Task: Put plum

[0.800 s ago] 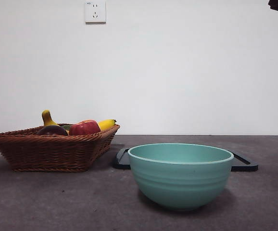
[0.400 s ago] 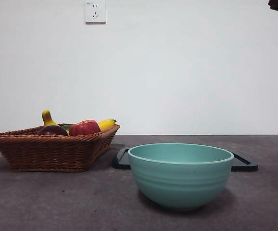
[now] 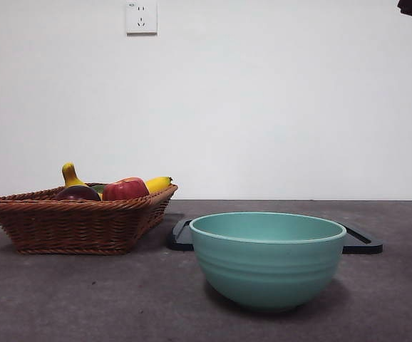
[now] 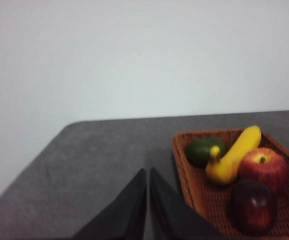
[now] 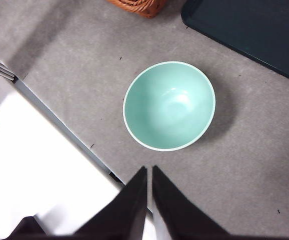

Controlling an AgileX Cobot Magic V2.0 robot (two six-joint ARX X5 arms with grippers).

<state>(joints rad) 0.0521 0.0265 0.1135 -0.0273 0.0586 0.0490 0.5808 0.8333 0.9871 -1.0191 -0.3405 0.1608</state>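
On the left I see the brown basket (image 3: 70, 224) on the gray table (image 3: 85, 299), and the dark plum (image 3: 78, 192) sits in it just beside the red apple (image 3: 125, 189), with the yellow banana (image 3: 157, 184) behind them. To the right stands the green bowl (image 3: 267, 260), with a black tray (image 3: 363, 242) behind it. My left gripper (image 4: 147, 180) is moving down near the basket with its jaws pressed together holding nothing, and my right gripper (image 5: 149, 177) hangs high over the bowl, its jaws pressed together too.

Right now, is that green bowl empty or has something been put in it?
Empty. From above, the right wrist view shows the bowl with a bare inside.
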